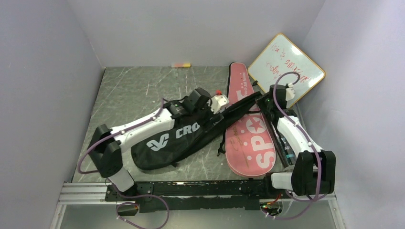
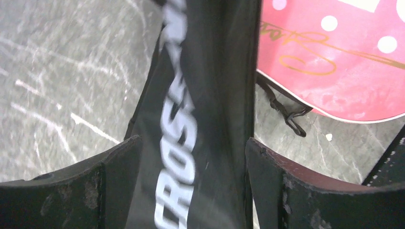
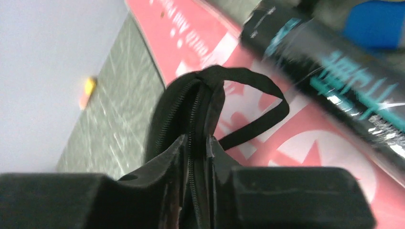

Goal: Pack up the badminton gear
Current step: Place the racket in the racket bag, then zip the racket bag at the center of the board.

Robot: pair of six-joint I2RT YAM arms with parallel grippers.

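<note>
My right pincer point(image 3: 197, 143) is clamped on the zip end of the black cover point(image 1: 160, 152). My left pincer point(image 2: 193, 148) stands apart, astride that cover's neck; whether it presses the cloth I cannot tell. The pink cover point(image 1: 250, 138) lies below my right pincer, and the tube point(image 3: 325, 76) lies just beyond, to its right. I see no other gear loose, so I judge the packing well along. What either cover holds is hidden. The tube and the zip look left to do.
</note>
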